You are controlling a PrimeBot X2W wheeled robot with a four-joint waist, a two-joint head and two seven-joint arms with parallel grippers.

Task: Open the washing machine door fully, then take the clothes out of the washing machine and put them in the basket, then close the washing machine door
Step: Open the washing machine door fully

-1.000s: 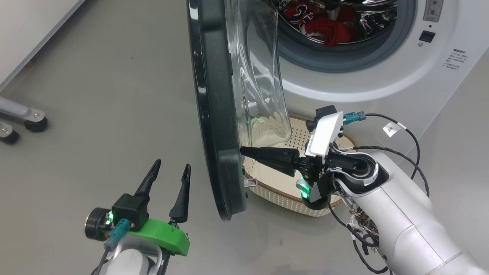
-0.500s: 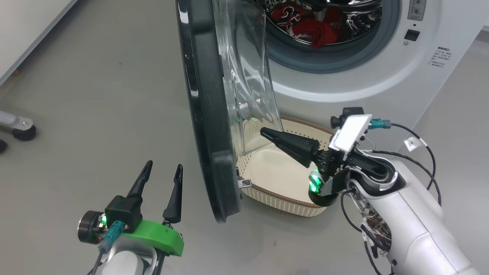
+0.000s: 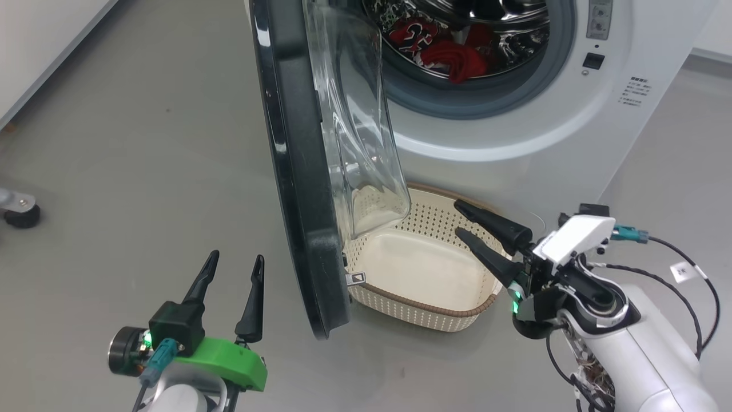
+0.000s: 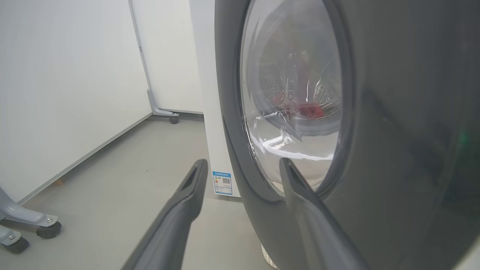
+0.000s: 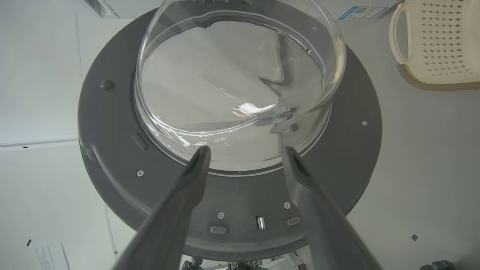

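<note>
The white washing machine (image 3: 503,143) stands at the top, its washing machine door (image 3: 297,171) swung out edge-on, the glass bowl facing right. Red clothes (image 3: 446,54) lie in the steel drum. The cream basket (image 3: 417,312) sits on the floor below the drum, partly under the door, with nothing in it. My right gripper (image 3: 457,217) is open over the basket's right rim, fingers pointing at the door's inner side (image 5: 112,123) and apart from it. My left gripper (image 3: 235,257) is open at the lower left, just outside the door's black rim (image 4: 393,150).
Grey floor spreads to the left. A caster of a metal stand (image 3: 20,214) sits at the left edge, and a white wall base (image 3: 34,86) runs along the upper left. A blue label (image 4: 222,183) is low on the machine's front.
My right gripper has drawn back from the door's inner rim to the right over the basket and its fingers have opened. The head camera has shifted. The left gripper stays open.
</note>
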